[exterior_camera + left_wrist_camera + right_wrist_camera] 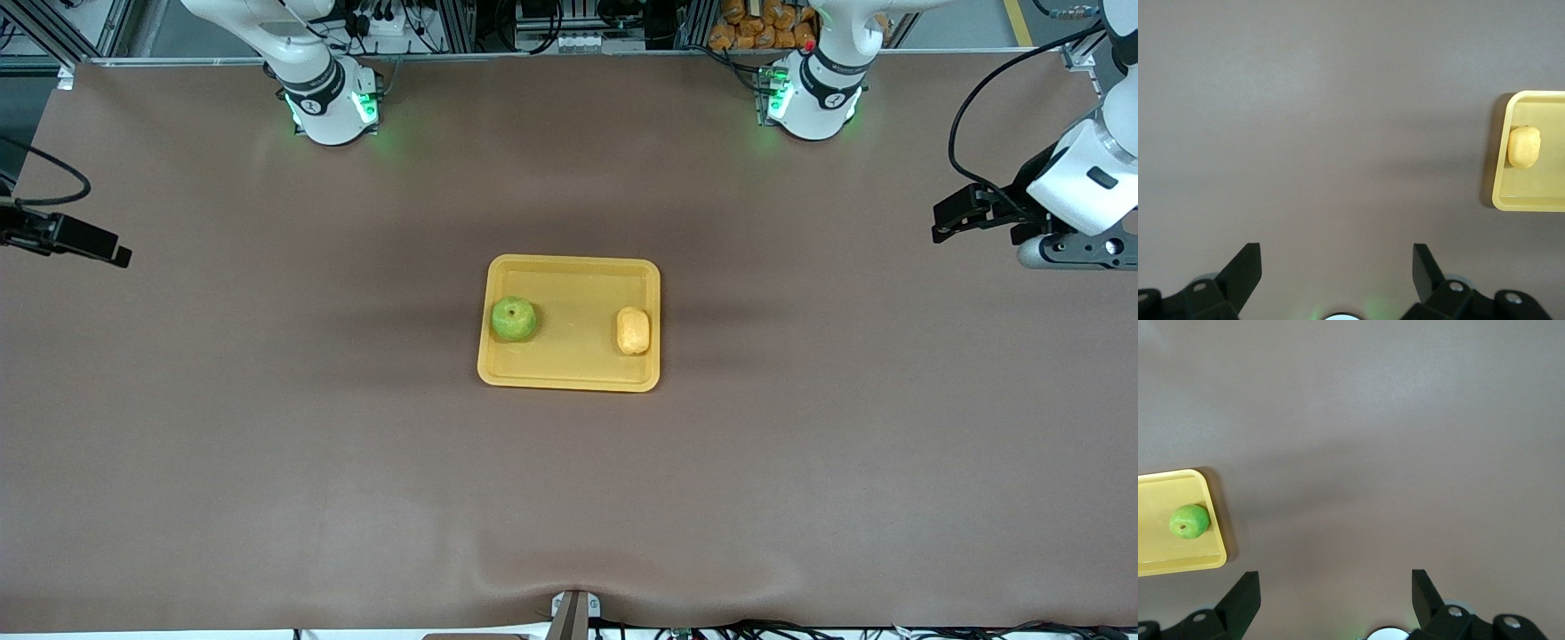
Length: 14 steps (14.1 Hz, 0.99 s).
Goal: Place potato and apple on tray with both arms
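While both white jointed arms hang back at the ends of the wide brown cloth-covered table (267, 462), nothing is held by either of them. That table carries, near its middle, the shallow rectangular yellow-orange plastic tray (578, 289) with rounded corners and a raised rim, well apart from both grippers. Over the table's end on the left arm's side hangs the black two-finger left gripper (944, 218), its fingers spread wide and empty; the left wrist view shows the two black fingertips (1245, 267) standing far apart over bare cloth, with the tray's edge (1501, 200) off to one side. Over the table's other end hangs the black two-finger right gripper (116, 256), its fingers likewise parted and empty, as the right wrist view shows (1335, 590). Inside the tray, toward the right arm's end, sits the small round bright green apple (514, 318), its brownish stem dimple facing up. Toward the left arm's end of the tray lies the small oblong lumpy yellow-tan potato (633, 330), close to the rim and well apart from the apple.
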### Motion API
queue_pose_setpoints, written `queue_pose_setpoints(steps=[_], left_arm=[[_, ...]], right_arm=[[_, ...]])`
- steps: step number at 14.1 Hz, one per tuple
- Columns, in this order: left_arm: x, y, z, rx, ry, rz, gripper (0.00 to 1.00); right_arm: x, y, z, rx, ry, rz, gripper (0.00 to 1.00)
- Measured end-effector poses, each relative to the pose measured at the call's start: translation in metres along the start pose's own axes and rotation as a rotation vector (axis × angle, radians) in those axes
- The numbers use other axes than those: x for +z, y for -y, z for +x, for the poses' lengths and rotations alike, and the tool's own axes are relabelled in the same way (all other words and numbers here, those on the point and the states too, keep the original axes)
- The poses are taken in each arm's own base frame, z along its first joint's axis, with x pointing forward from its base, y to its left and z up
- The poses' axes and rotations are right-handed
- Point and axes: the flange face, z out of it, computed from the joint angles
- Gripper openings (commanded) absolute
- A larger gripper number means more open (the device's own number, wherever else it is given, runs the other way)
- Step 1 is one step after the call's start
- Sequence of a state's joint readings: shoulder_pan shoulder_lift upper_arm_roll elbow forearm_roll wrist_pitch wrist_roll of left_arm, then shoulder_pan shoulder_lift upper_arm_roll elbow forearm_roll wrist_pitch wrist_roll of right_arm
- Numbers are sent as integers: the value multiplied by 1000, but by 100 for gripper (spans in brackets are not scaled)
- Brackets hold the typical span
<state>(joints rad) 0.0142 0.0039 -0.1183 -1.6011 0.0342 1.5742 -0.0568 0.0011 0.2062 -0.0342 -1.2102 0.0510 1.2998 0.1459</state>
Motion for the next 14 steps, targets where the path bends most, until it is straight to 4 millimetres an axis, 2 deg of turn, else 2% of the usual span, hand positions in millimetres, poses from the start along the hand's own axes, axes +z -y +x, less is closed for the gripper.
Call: queue_pose_setpoints(steps=[5,8,14], left_arm=[[0,0,0,0,0,0,100],[0,0,0,0,0,0,100],[0,0,0,1,1,0,100]], right_arm=[[11,-17,-35,-69,-20,6,100],[19,-16,-53,-98,-21,-17,100],[15,-21,-54,-211,-56,-47,100]])
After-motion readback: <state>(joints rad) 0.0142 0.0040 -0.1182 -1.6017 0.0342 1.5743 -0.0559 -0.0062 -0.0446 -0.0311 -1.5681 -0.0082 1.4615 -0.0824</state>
